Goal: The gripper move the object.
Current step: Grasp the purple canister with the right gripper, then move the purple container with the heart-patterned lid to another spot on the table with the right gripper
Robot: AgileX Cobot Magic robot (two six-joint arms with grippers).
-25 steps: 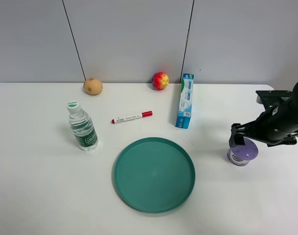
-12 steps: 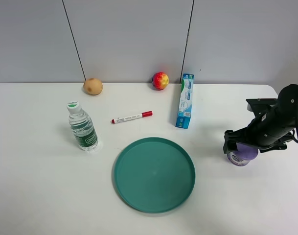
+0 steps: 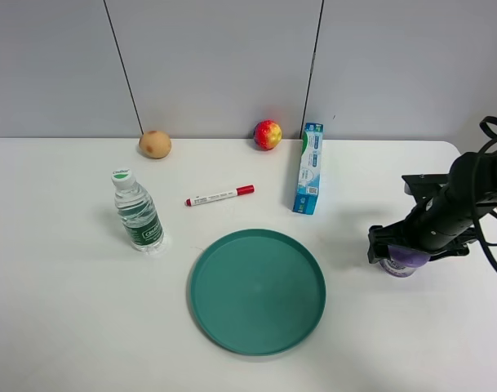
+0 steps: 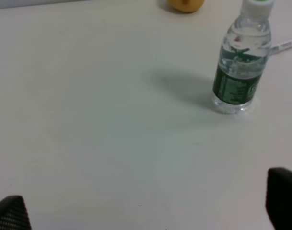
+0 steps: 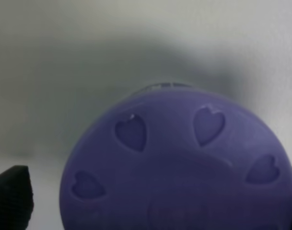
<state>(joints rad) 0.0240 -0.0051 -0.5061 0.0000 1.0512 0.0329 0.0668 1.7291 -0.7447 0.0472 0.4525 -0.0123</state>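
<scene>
The object, a small jar with a lavender-purple lid (image 3: 401,262), stands on the white table to the right of the teal plate. My right gripper (image 3: 399,247), a black claw on a dark arm, is low over the jar and hides most of the lid. In the right wrist view the lid (image 5: 179,163), embossed with hearts, fills the frame. The black fingertips (image 5: 11,201) sit wide apart on either side, with a gap at the lid. My left gripper (image 4: 146,211) is open and empty above bare table, outside the exterior view.
A green-capped water bottle (image 3: 139,214) stands at the left and shows in the left wrist view (image 4: 240,67). The teal plate (image 3: 257,290) is in the middle. A red marker (image 3: 219,195), a toothpaste box (image 3: 309,167), an apple (image 3: 268,135) and a potato (image 3: 155,144) lie further back.
My right arm has moved left and lowered, so the gripper now sits down around the jar and covers more of its lid. The jar has not moved.
</scene>
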